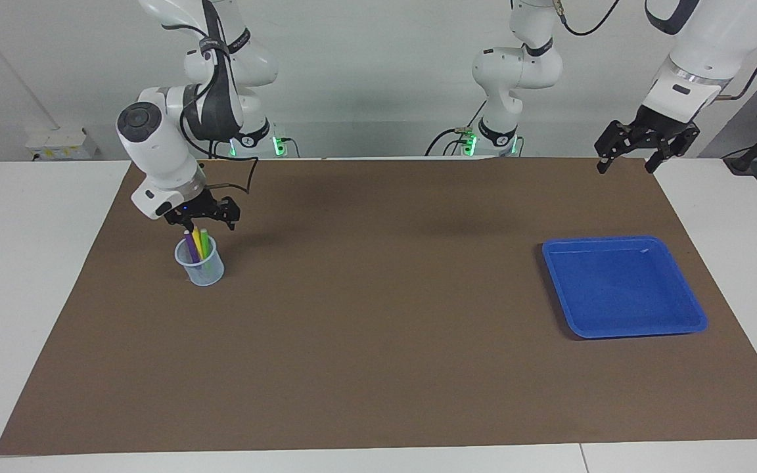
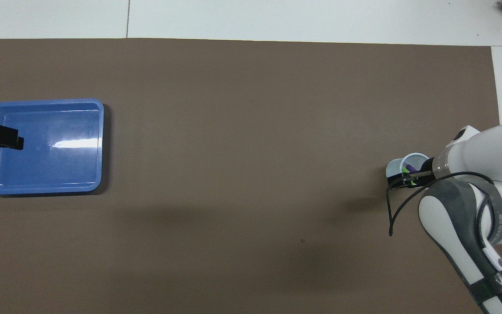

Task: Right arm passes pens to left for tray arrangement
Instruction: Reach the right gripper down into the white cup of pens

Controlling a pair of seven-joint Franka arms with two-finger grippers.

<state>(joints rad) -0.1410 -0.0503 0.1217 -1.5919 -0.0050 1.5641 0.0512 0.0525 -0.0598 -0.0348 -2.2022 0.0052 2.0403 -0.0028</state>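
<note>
Facing view catches all three pens, purple, yellow, green, standing upright in one translucent cup; from overhead the right arm hides most of them. Right gripper hangs just above the pen tips, fingers spread, gripping nothing. Left gripper waits high over the blue tray, jaws wide, empty; overhead shows only its black tip. One brown mat covers the white tabletop, pale wall at the back. One blue tray sits toward the left arm's end, bare.
</note>
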